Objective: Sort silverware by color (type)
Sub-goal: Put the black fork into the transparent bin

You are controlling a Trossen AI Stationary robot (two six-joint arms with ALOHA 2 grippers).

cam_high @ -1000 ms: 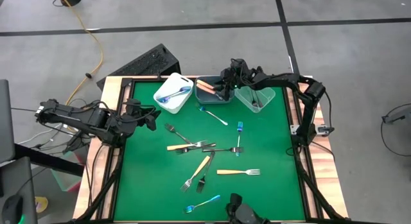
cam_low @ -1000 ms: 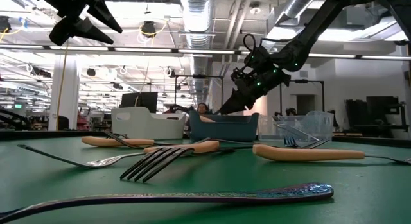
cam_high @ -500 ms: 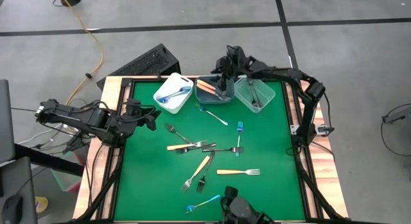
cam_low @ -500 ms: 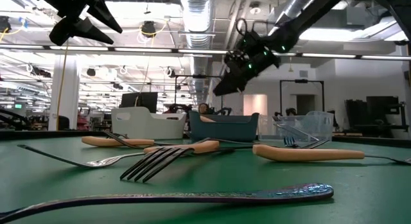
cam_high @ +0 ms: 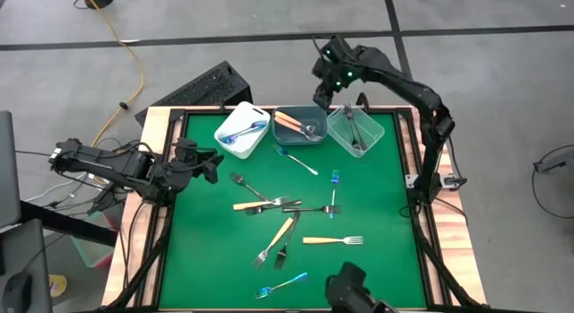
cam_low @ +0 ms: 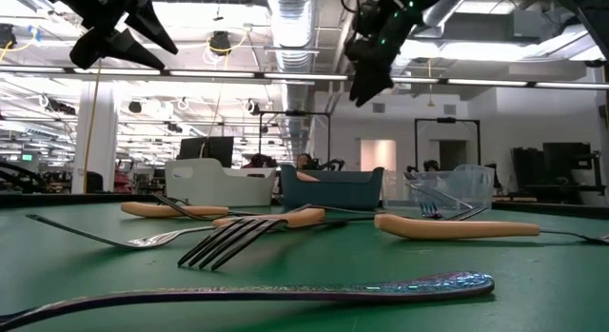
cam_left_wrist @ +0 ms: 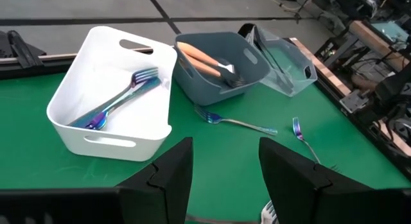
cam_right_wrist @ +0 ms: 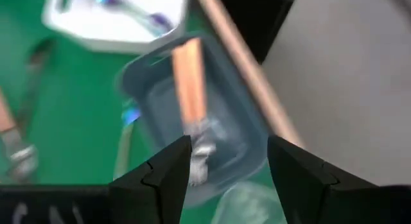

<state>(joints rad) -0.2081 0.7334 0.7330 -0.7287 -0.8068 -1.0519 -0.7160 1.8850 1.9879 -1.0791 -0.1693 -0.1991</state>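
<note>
Green table [cam_high: 377, 223] with three bins along the far edge: white bin [cam_high: 242, 130] holding blue-handled forks [cam_left_wrist: 115, 102], grey-blue bin [cam_high: 300, 126] holding orange-handled forks [cam_left_wrist: 202, 59], clear bin [cam_high: 355, 134] holding dark utensils. Right gripper [cam_high: 325, 87] hangs high above the far edge behind the grey-blue bin, fingers spread, nothing between them; the right wrist view looks down on that bin. Left gripper [cam_high: 208, 167] waits at the left table edge, fingers [cam_left_wrist: 168, 179] apart and empty. Loose forks lie mid-table: a cluster of orange and black ones [cam_high: 269, 207], one orange fork [cam_high: 332, 240], a blue one [cam_high: 296, 160] near the bins, a short blue one [cam_high: 334, 180], another blue one [cam_high: 282, 285] at the near edge. Judged step: a drop into the grey-blue bin looks done, arm between picks. Next move calls for coming down over one loose fork, fingers straddling the thin handle, then carrying it to the bin that matches its colour.
</note>
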